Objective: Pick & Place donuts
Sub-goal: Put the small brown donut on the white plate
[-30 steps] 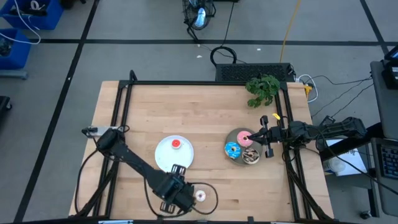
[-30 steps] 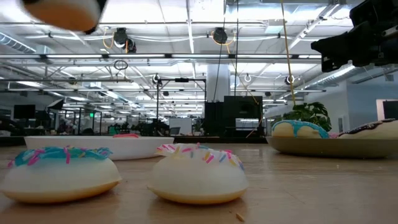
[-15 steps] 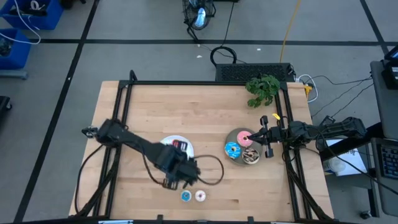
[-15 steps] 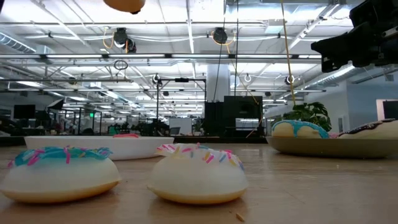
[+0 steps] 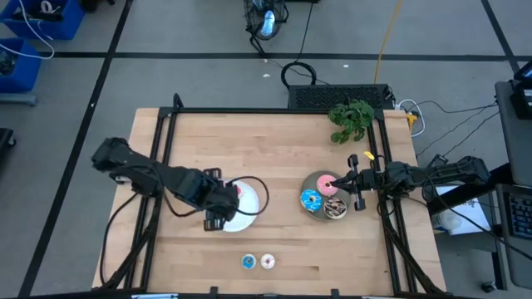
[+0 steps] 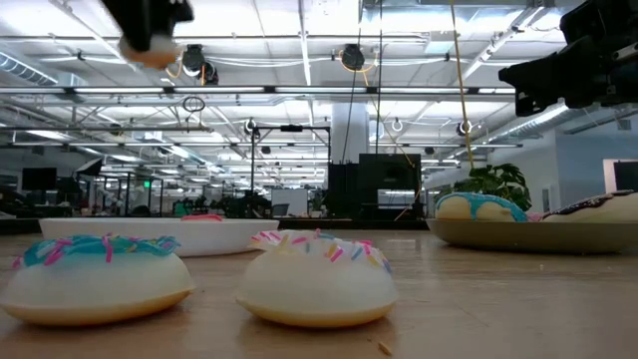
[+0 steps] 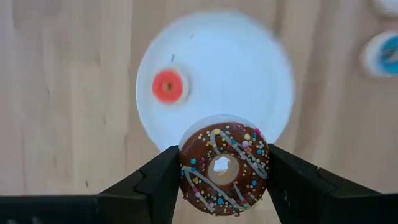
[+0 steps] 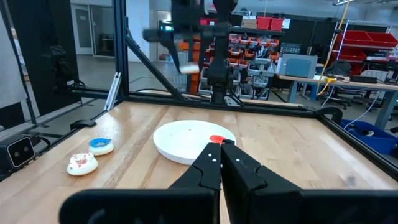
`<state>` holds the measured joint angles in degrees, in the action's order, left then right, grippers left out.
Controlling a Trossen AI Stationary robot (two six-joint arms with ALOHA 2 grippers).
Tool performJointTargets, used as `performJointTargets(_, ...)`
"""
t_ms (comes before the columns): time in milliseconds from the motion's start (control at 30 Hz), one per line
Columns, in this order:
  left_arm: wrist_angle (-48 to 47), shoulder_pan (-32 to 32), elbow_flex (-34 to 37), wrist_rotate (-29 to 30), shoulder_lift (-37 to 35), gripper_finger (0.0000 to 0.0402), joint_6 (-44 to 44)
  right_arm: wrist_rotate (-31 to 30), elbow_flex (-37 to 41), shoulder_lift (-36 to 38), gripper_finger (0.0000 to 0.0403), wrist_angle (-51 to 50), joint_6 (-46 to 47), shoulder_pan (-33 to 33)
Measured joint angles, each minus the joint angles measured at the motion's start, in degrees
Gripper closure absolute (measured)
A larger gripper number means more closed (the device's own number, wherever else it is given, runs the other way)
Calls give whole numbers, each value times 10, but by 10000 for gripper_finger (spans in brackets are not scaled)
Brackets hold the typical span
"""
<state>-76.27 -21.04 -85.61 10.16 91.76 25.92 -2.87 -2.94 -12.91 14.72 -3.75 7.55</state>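
My left gripper (image 5: 218, 216) hangs above the near-left rim of the white plate (image 5: 248, 208), shut on a tiny brown sprinkled donut (image 7: 224, 169). A tiny red donut (image 7: 168, 86) lies flat on that plate. Near the table's front edge, a tiny blue donut (image 5: 248, 262) and a white-pink one (image 5: 268, 262) lie flat on the wood. The grey plate (image 5: 317, 181) holds the pink (image 5: 330, 186), blue sprinkled (image 5: 312, 199) and chocolate (image 5: 336, 209) donuts. My right gripper (image 5: 338, 181) is shut, level, by the grey plate's right side. My left gripper pinches the brown donut's outer rim (image 7: 185, 171) between its two fingers (image 7: 155, 183), one on each opposite side. The fingers come from above, pointing down. The donut sits level with its sprinkled face up, lifted clear above the white plate's edge.
A green plant sprig (image 5: 352, 119) lies at the far right corner. A black metal frame (image 5: 158, 141) runs along the table's edges. Bare wood lies between the two plates and across the table's far half.
My left gripper has gone up and away from the near edge, leftward and toward the white plate, rolling somewhat as it went. It carries the brown donut, now high above the plate's near-left rim. The blue donut, covered before by the arm, now shows.
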Motion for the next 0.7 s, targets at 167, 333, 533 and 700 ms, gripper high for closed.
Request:
performJointTargets(167,17,3,81,-26,-7,183,23,0,0,0,403,0,0,0)
performJointTargets(333,113,3,143,-42,-6,183,2,0,0,0,403,1,0,0)
performJointTargets(533,181,14,186,-44,-6,183,-16,0,0,0,403,1,1,0)
performJointTargets(700,198,29,191,-56,-6,183,-17,0,0,0,403,1,1,0)
